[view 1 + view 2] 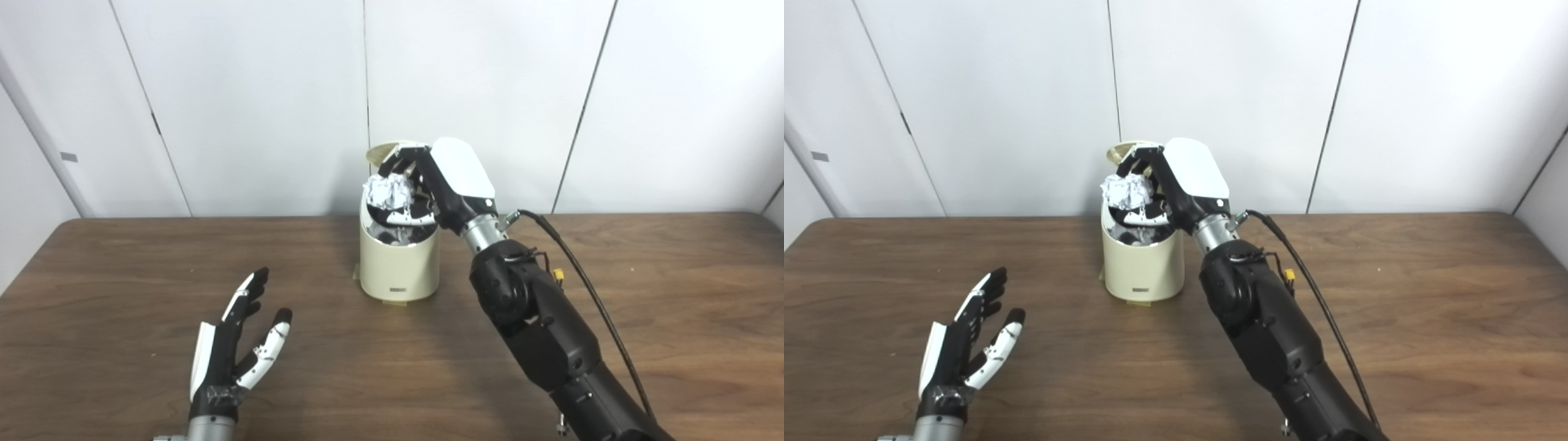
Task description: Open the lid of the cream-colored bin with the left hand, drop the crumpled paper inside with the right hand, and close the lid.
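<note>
The cream-colored bin [399, 263] stands on the table near the back centre, its lid [384, 150] tipped up behind the opening. My right hand [441, 177] is over the bin's mouth, shut on the crumpled white paper [387, 191], which sits just above the opening. More crumpled paper [401, 234] lies inside the bin. My left hand [236, 349] is open and empty, palm turned inward, low over the table at the front left, well apart from the bin. The same scene shows in the right eye view, with the bin [1142, 266] and the right hand [1182, 177].
The brown wooden table [661, 294] stretches to both sides. White wall panels [257, 92] stand close behind the bin. A black cable [588, 288] runs along my right forearm.
</note>
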Robot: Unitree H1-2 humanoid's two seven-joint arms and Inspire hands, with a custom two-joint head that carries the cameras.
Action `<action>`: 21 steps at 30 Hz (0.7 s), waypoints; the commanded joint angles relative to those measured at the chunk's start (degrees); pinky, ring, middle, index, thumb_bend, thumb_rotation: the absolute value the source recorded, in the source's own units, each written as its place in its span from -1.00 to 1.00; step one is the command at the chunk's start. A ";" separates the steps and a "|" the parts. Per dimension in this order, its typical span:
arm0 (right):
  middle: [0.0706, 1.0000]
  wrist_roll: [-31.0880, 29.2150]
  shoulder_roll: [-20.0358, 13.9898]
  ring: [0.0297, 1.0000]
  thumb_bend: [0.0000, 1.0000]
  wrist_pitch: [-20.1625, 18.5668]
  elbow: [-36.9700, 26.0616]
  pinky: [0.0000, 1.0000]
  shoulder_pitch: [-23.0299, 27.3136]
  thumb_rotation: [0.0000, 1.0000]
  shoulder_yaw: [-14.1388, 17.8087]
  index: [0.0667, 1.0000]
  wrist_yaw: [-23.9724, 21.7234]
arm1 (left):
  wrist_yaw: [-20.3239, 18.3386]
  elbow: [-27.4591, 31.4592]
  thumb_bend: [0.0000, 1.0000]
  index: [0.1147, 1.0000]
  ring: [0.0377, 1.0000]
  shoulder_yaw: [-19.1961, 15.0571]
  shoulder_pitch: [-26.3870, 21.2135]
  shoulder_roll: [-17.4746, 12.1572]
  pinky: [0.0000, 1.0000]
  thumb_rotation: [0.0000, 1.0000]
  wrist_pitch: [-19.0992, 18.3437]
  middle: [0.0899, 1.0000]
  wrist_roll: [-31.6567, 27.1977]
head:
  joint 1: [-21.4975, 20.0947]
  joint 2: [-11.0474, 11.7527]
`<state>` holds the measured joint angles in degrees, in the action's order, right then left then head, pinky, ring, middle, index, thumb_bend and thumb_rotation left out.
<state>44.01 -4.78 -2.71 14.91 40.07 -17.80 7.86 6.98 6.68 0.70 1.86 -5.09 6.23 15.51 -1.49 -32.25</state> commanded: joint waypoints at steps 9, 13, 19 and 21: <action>-0.05 -0.13 -1.72 -0.25 -0.02 1.11 0.07 -0.42 2.53 -1.00 0.37 0.00 1.53 | 0.93 -0.43 -0.08 0.87 0.80 0.80 1.54 2.48 0.76 0.04 1.86 0.80 -0.22 | 0.01 -0.29; -0.05 -0.19 -2.13 -0.26 -0.02 1.02 -0.42 -0.39 2.33 -1.00 -0.11 0.00 0.36 | 0.94 -0.22 -0.09 0.87 0.80 0.77 1.58 2.46 0.76 0.04 2.24 0.81 0.14 | -0.13 -0.74; -0.03 -0.24 -3.02 -0.23 -0.01 -2.81 -2.14 -0.31 2.17 -1.00 -0.92 0.04 -6.25 | 0.94 -0.22 -0.09 0.87 0.81 0.55 1.46 2.74 0.77 0.01 1.96 0.81 0.03 | -0.32 -0.92; 0.01 -0.38 -3.11 -0.21 0.02 -3.69 -2.60 -0.16 2.08 -1.00 -1.02 -0.01 -7.84 | 1.02 -0.11 -0.09 0.87 0.80 0.53 1.47 2.85 0.77 0.01 1.84 0.81 0.18 | -0.32 -0.92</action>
<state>43.94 -7.27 -5.64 13.44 40.00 -18.74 1.42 7.01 7.24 0.55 2.28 -3.86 6.23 15.50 -1.76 -33.13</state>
